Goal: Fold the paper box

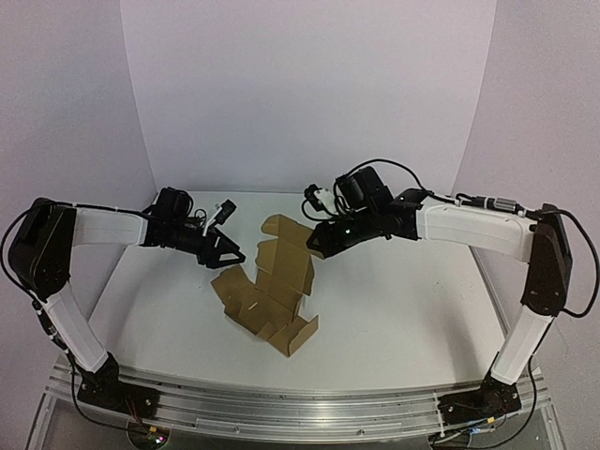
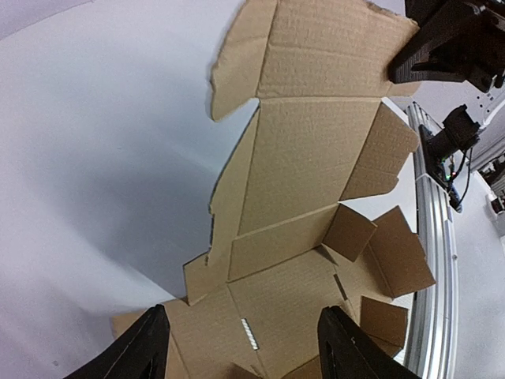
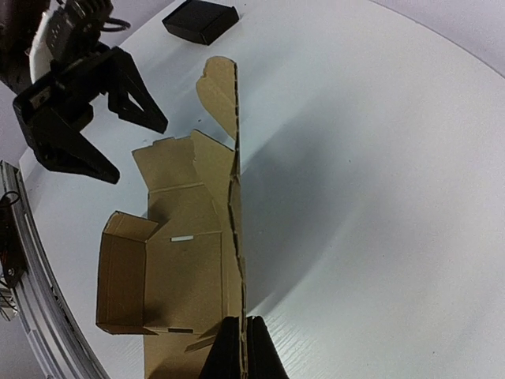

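1. White tabletop (image 1: 403, 300) under pale walls: the right gripper (image 3: 241, 332) has its jaws pinched tight on the edge of a raised cardboard panel. In its wrist view that panel stands on edge and runs straight from the jaws toward 12 o'clock.
2. The left gripper (image 2: 245, 316) hangs with its jaws spread wide and nothing between them. It is poised over the near-left part of the sheet, apparently not touching it.
3. The paper box (image 1: 253, 300), a brown cut-out sheet only partly folded, lies mid-table between the two arms. Seen from above, its long axis runs roughly 12 to 6 o'clock.
4. From the sheet's centre, the right jaws sit at about 1 o'clock and the left jaws at about 10 o'clock. From the left jaws, the flat panels lie toward 4 o'clock.
5. One end flap at the 6 o'clock end is already turned up; the middle panels lie flat.
6. The small black block (image 3: 201, 20) by the left gripper is the left arm's wrist camera.
7. With the right jaws holding the raised side, the free left arm looks better placed to lift the opposite panels.
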Controlling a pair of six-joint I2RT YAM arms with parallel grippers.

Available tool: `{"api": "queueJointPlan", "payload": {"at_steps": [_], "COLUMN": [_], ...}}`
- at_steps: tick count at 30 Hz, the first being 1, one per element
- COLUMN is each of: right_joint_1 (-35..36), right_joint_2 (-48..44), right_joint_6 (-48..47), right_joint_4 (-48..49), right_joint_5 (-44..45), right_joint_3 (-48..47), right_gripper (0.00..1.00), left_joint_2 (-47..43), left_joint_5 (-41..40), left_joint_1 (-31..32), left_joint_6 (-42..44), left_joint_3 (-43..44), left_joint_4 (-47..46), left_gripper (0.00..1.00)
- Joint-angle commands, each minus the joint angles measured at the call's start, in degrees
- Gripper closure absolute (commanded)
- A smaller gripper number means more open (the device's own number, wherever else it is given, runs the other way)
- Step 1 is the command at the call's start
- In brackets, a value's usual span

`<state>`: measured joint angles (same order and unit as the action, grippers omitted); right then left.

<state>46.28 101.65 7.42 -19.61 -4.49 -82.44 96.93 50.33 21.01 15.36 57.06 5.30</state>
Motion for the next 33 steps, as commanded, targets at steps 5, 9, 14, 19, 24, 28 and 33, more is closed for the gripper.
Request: {"api": "queueJointPlan", "payload": {"at_steps": [5, 9, 14, 19, 24, 28, 33], "right_joint_1": [0.21, 0.20, 0.20, 0.20, 0.09, -0.05, -0.88], "right_joint_2": [-5.99, -7.15, -7.43, -8.23, -8.03, -7.36, -8.62], "right_joint_6": [-1.51, -2.60, -3.33, -2.67, -3.09, -3.13, -3.01], "right_joint_4": [12.39, 15.26, 16.76, 18.59, 19.07, 19.07, 19.01], "right_joint_5": [-2.15, -4.39, -6.30, -7.56, -7.72, -7.58, -8.02], "right_joint_3": [7.79, 9.86, 10.37, 10.99, 11.61, 11.79, 13.74], "right_gripper": [0.96, 0.96, 0.96, 0.96, 0.96, 0.97, 0.97], "left_joint_2": [5.18, 7.39, 10.22, 11.72, 12.71, 12.55, 11.24], "left_joint_5": [2.50, 4.57, 5.44, 4.74, 6.26, 5.56, 5.69], "left_joint_1": [2.68, 2.63, 3.86, 4.04, 4.19, 4.15, 0.88], "left_joint_6": [-6.86, -8.60, -7.99, -7.41, -5.03, -1.70, -2.01], "left_joint_3": [-5.86, -8.51, -8.49, -7.60, -6.39, -5.15, -3.99], "left_joint_4": [-17.64, -27.54, -31.20, -29.45, -28.15, -26.34, -25.45], "left_gripper": [0.27, 0.24, 0.22, 0.22, 0.25, 0.27, 0.27]}}
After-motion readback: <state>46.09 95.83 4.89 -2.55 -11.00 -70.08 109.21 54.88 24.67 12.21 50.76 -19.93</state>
